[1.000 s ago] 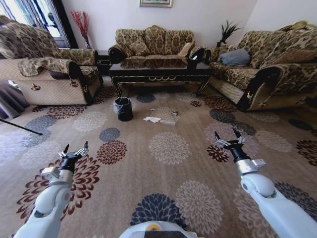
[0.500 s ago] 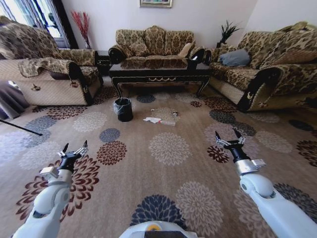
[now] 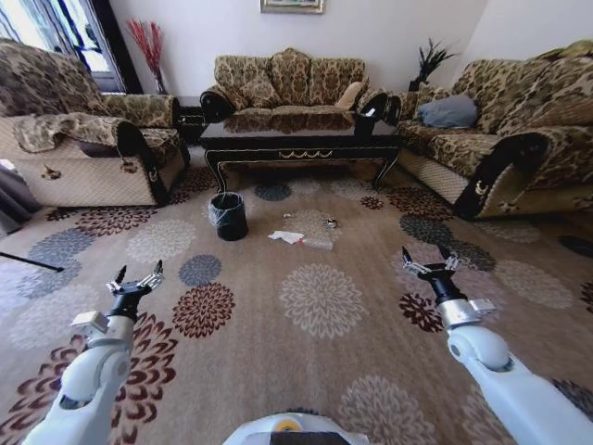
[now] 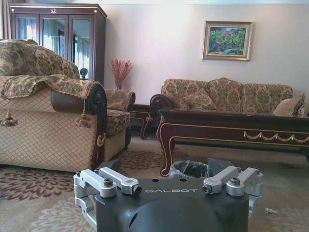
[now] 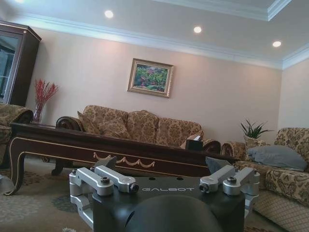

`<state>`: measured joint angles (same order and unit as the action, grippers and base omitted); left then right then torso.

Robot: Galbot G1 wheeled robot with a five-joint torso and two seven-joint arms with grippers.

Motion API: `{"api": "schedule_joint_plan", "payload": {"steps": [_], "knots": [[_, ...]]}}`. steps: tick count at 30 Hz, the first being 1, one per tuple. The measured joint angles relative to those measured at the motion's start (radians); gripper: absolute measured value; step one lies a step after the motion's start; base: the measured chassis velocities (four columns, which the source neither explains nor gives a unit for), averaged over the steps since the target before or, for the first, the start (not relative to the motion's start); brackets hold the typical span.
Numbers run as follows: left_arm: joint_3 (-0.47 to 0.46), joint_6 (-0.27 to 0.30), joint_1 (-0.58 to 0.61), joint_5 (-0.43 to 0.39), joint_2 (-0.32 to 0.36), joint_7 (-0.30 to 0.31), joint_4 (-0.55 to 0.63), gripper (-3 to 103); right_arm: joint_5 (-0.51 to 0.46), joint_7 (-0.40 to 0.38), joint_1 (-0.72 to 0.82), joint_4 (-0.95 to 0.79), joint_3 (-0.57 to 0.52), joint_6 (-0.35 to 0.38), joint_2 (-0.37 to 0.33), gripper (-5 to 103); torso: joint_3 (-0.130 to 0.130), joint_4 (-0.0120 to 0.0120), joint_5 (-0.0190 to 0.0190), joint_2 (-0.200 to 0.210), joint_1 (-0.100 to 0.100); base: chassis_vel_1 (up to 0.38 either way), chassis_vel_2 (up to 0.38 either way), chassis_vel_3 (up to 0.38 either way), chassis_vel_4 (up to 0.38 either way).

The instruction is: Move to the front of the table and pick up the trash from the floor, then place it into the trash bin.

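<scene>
You have both the left end effector (image 3: 136, 278) and right end effector (image 3: 429, 260) spread wide and empty above the patterned beige carpet (image 3: 315, 297), ready for the crumpled white paper (image 3: 286, 236) at twelve o'clock, beside the small black lined bin (image 3: 228, 215) before the glossy dark worktop (image 3: 298, 140).

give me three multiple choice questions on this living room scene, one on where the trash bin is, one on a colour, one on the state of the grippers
1. Where does the trash bin stand?
A. on the table
B. on the floor near the table's left front leg
C. on a sofa

2. What colour is the crumpled paper on the floor?
A. white
B. green
C. black

3. How are the left gripper and right gripper?
A. both shut on trash
B. one holds the bin
C. both open, holding nothing

Answers:
1 B, the head view shows it on the carpet beside the table leg.
2 A, it shows white against the beige carpet.
3 C, both sets of jaws are spread in the air.
</scene>
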<state>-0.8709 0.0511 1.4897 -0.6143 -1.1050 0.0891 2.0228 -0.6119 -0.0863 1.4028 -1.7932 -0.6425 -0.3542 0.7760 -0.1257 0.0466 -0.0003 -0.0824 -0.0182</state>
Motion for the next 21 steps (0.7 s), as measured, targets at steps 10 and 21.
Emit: {"api": "schedule_joint_plan", "payload": {"steps": [10,21], "knots": [[-0.003,-0.001,0.005,0.001,0.001,-0.001,0.004,100,0.002,0.0,0.0,0.0,0.0,-0.002,0.002,100,-0.001,-0.0001,0.0003,-0.001,0.0,-0.369,0.356,0.362,-0.37],[-0.002,-0.002,0.004,0.005,0.004,-0.003,-0.001,100,0.004,-0.001,-0.002,0.006,0.004,-0.004,0.005,100,-0.001,-0.0001,0.0003,-0.002,-0.001,-0.344,0.351,0.343,-0.357]]}}
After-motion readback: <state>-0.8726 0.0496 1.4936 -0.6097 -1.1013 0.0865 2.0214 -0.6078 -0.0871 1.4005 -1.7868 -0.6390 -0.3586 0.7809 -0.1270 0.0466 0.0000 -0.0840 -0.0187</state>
